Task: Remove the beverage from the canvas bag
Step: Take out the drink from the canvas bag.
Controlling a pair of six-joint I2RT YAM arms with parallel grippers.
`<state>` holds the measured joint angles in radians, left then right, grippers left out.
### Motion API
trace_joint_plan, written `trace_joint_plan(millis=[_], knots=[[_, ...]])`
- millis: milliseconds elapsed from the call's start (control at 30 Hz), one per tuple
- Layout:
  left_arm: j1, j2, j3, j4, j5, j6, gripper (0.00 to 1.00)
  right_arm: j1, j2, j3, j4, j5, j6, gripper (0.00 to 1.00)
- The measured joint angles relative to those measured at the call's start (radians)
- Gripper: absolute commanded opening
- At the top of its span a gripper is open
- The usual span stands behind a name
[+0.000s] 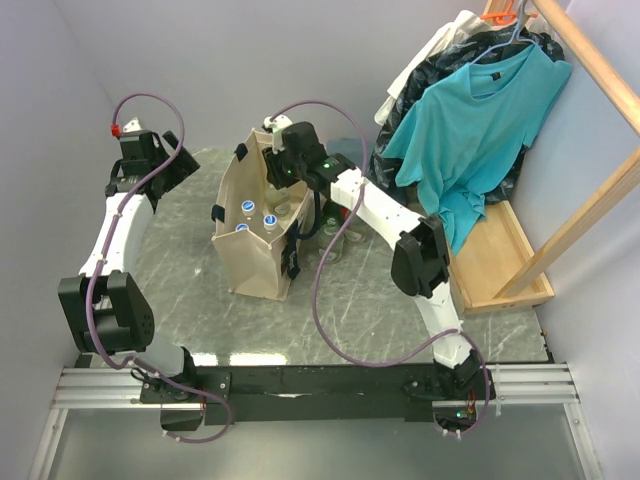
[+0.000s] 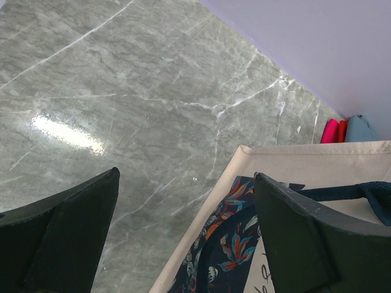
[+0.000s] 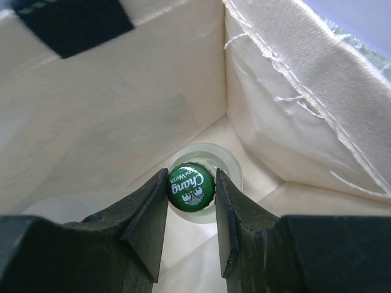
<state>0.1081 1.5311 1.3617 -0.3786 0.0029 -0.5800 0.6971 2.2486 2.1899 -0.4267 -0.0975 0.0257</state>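
Beige canvas bag walls hem right claw, seemingly clamping green-capped bottle; left claw wide.

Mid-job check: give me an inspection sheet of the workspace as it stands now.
Surface: grey marbled table top, glossy, with a patch of glare.
Job's things: canvas bag upright mid-table; blue-capped bottles inside; green-capped bottle in an inner corner.
Clutter: what look like clear bottles stand right of the bag.
Pincers: right pincer is inside the bag, shut on the green cap; left pincer is open, holds nothing, and sits left of the bag.
Cables: purple cables loop loosely along both arms.
Surroundings: teal T-shirt on a hanger, wooden rack, pale walls.
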Motion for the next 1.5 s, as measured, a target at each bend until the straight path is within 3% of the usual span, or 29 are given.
trace_joint_plan(millis=[1500], knots=[[-0.012, -0.044, -0.047, 0.034, 0.042, -0.011, 0.96, 0.100, -0.364, -0.182, -0.007, 0.069, -0.102, 0.00]])
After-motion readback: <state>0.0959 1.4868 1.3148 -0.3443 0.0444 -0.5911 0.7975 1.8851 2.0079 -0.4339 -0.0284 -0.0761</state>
